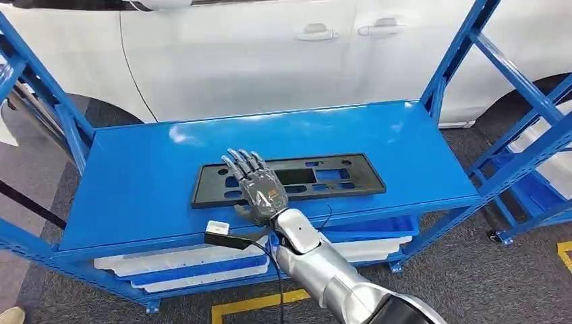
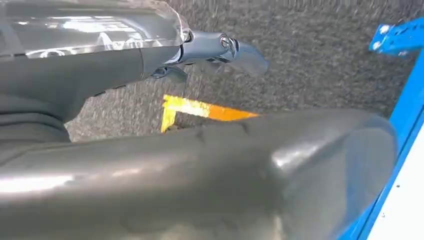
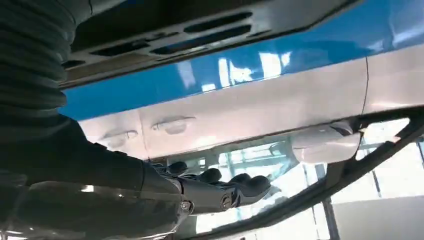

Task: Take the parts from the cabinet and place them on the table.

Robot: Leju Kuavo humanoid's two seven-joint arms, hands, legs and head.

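Note:
A long black plastic part with several cut-outs lies flat on the top shelf of the blue cabinet. My right hand is spread over the part's left end with its fingers straight and apart, holding nothing. In the right wrist view the same hand reaches out with a gap between it and the black part. My left hand hangs low over the grey carpet, and how its fingers lie is blurred.
A white car stands close behind the cabinet. White and blue trays fill the lower shelf. Another blue rack stands at the right. Yellow tape marks the carpet in front.

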